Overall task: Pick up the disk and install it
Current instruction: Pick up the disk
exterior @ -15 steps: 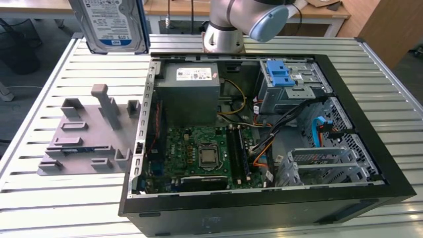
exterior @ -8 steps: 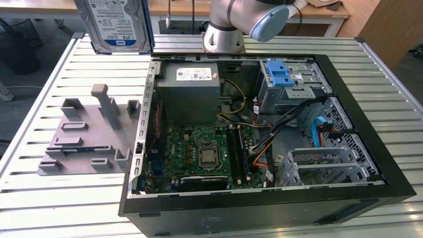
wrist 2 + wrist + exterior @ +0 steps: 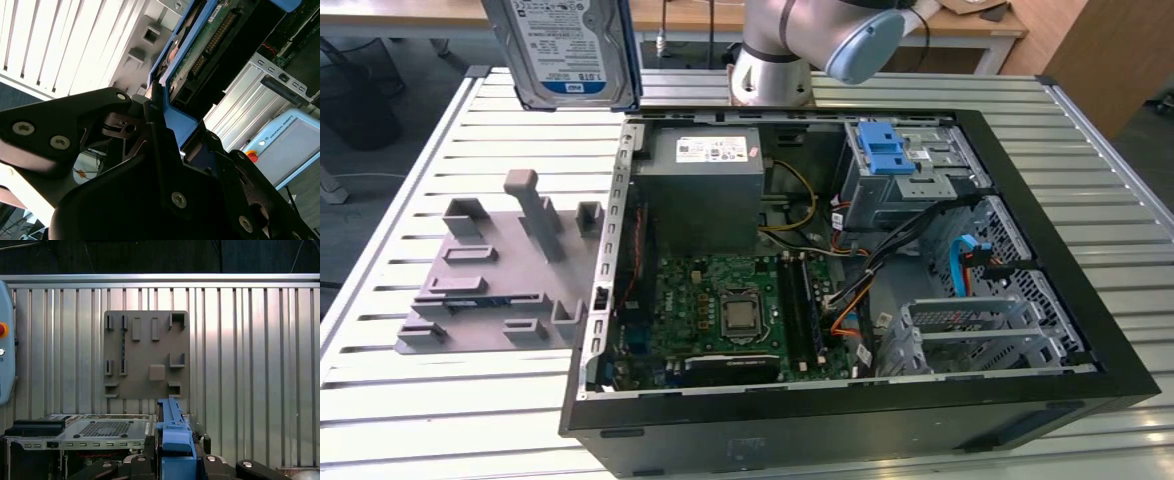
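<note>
While disk (image 3: pixel 567 50) is held high over table (image 3: pixel 454 420), outside case (image 3: pixel 1121 380), gripper (image 3: pixel 172 122) is seen clamped on its blue edge. Judged: grip should be firm, tilt avoided, disk squared to cage (image 3: pixel 907 160) slot.

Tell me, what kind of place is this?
Probably a robot lab or workshop: a robot arm stands at a slatted metal table, an opened computer case lies on it, and a disk is held up above.
</note>
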Controlling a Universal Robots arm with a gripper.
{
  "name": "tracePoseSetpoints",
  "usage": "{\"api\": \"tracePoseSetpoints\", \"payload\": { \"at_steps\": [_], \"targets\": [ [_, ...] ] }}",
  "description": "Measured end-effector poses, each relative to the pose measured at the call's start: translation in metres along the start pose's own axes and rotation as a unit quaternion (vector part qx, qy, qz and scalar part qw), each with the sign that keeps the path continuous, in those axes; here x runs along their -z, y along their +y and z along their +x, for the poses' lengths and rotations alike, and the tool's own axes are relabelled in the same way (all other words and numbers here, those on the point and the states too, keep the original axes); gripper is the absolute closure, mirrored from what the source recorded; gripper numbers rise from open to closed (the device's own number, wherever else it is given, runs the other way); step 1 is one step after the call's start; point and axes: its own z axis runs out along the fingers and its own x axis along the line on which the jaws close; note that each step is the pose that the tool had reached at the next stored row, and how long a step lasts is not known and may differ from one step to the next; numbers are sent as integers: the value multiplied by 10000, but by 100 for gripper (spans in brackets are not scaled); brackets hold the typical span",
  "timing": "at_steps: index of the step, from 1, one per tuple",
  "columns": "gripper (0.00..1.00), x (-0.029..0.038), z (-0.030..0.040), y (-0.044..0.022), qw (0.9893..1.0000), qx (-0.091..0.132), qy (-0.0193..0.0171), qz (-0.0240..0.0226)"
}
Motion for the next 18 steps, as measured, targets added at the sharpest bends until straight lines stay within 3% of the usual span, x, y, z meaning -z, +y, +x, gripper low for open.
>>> {"api": "tracePoseSetpoints", "payload": {
  "at_steps": [18],
  "targets": [
    [64, 2, 133, -128, 10000, -59, 0, 0]
  ]
}}
